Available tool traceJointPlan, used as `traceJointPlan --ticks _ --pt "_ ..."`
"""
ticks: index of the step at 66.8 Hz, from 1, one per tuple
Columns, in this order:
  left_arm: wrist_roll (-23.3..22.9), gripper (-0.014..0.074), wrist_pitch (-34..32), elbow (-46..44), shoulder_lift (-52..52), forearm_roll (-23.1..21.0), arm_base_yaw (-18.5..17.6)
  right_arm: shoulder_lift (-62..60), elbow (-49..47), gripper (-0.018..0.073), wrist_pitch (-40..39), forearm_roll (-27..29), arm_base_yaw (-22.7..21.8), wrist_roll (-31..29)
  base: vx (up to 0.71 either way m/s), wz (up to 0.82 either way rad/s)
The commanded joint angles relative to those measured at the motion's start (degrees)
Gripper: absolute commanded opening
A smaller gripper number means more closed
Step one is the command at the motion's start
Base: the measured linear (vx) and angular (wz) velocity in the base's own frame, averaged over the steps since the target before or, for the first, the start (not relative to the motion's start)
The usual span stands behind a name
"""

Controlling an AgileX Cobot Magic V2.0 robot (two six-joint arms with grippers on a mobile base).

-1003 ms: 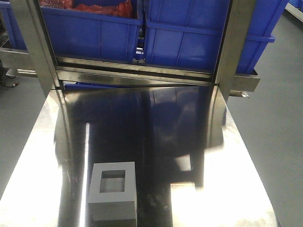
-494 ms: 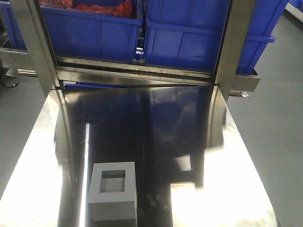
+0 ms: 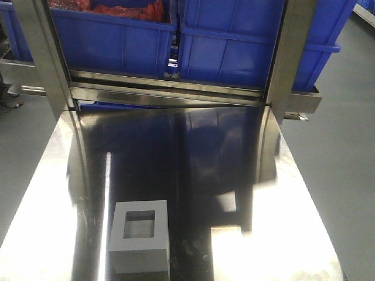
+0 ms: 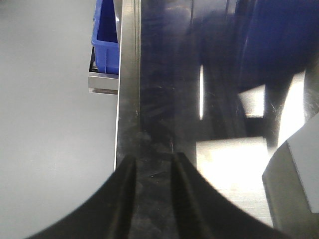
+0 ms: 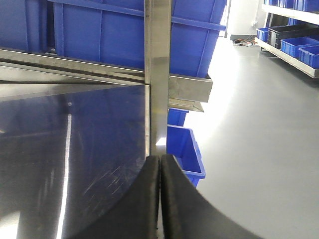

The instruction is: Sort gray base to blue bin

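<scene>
The polished steel desk is glaring, and a nudged block could skid. The bright-blue plastic bin is waiting at twelve o'clock behind a steel rail I might clip. The matte gray cubic base is sitting at seven o'clock. My left hand is hovering apart, my right hand pressed together.

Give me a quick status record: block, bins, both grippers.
gray base: on steel table, near end, recess up, no gripper touching
left blue bin: beyond table's far end, holds red items
right blue bin: beside it, contents hidden
left gripper: open, empty
right gripper: shut, empty
</scene>
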Motion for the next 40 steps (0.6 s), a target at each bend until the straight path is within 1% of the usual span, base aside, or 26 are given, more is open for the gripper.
traceJointPlan --ticks 1,8,15,29,34,40 --pt "-0.07 0.0302 -2.88 -1.8 0.61 -0.45 -0.39 -0.42 0.32 -0.0005 -4.51 -0.49 -0.1 -0.69 0.0 0.0" --pt "0.05 0.0401 -2.39 -1.8 0.61 -0.45 -0.39 -0.42 0.32 -0.0005 -4.51 -0.49 -0.1 -0.69 0.0 0.0" --pt "0.05 0.0461 -2.79 -1.8 0.61 -0.45 -0.39 -0.42 0.32 -0.0005 -4.51 -0.49 -0.1 -0.69 0.0 0.0" --pt "-0.01 0.047 -2.56 -1.8 0.61 -0.45 -0.39 -0.42 0.32 -0.0005 -4.51 -0.49 -0.1 -0.69 0.0 0.0" --pt "-0.01 0.047 -3.42 -1.8 0.61 -0.45 -0.39 -0.42 0.32 -0.0005 -4.51 -0.49 -0.1 -0.69 0.0 0.0" --pt "-1.61 0.047 -3.79 -1.8 0.61 -1.41 -0.39 -0.42 0.32 -0.0005 -4.51 -0.49 -0.1 -0.69 0.0 0.0"
